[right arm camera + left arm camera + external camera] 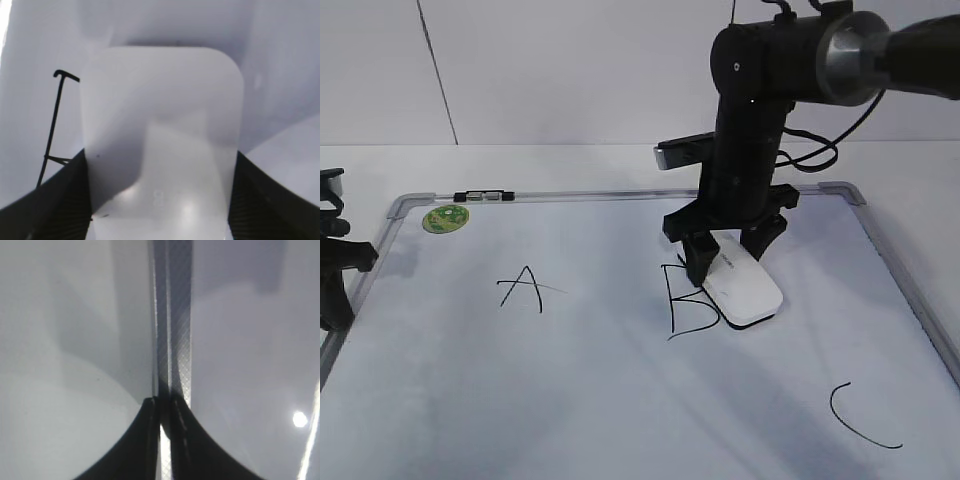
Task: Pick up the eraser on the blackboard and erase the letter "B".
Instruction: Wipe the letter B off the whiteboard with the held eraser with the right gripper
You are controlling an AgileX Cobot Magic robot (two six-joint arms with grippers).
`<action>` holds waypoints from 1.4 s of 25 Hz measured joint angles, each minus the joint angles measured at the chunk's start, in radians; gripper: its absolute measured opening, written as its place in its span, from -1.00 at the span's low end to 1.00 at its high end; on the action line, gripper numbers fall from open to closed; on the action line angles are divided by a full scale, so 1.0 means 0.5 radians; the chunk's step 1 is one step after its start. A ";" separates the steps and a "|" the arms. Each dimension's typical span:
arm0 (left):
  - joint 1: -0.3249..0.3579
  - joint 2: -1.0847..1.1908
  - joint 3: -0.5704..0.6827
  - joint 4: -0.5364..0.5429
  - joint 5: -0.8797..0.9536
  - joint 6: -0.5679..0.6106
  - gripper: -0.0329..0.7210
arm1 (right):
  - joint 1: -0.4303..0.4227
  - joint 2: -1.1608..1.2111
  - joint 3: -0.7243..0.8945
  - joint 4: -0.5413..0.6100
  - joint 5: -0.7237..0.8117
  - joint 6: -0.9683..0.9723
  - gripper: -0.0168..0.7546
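Across most of the tabletop I see the blackboard, its grey frame running along the far edge and down the left and right sides, with bare white surface open toward the near edge and between the letters. My right gripper comes down from the far right, wrist nearly vertical, and its two fingers are clamped on the long sides of the eraser, which lies flat on the board near the middle, slightly toward the right edge. The eraser covers the upper curve of the letter "B"; in the right wrist view I make out only the B's upright stroke and the starts of its curves to the left of the white block, the rest mostly out of sight. The black "A" sits well apart toward the left, the "C" toward the near right corner, and a round green sticker at the far left corner. My left gripper rests at the left edge, cut off in the exterior view; its fingers are pressed together over the board's frame rail.
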 joint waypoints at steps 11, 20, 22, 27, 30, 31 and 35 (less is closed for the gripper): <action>0.000 0.000 0.000 0.008 0.010 0.000 -0.86 | 0.068 0.004 -0.010 0.014 0.009 -0.039 0.38; 0.000 0.000 0.000 0.011 0.014 0.000 -0.86 | 0.413 0.012 -0.020 -0.008 -0.047 -0.059 0.38; 0.000 0.000 0.000 0.011 0.018 0.000 -0.86 | 0.452 0.012 -0.020 0.001 -0.052 -0.062 0.38; 0.000 0.000 0.000 0.015 0.026 0.000 -0.86 | 0.484 0.012 -0.020 0.024 -0.056 -0.062 0.38; 0.000 0.000 0.000 0.015 0.026 0.000 -0.86 | 0.484 0.012 -0.020 0.015 -0.056 -0.062 0.38; 0.000 0.000 0.000 0.015 0.026 0.000 -0.86 | 0.484 0.012 -0.020 0.007 -0.056 -0.046 0.38; 0.000 0.000 0.000 0.015 0.026 0.000 -0.86 | 0.430 0.016 -0.020 0.024 -0.056 -0.004 0.38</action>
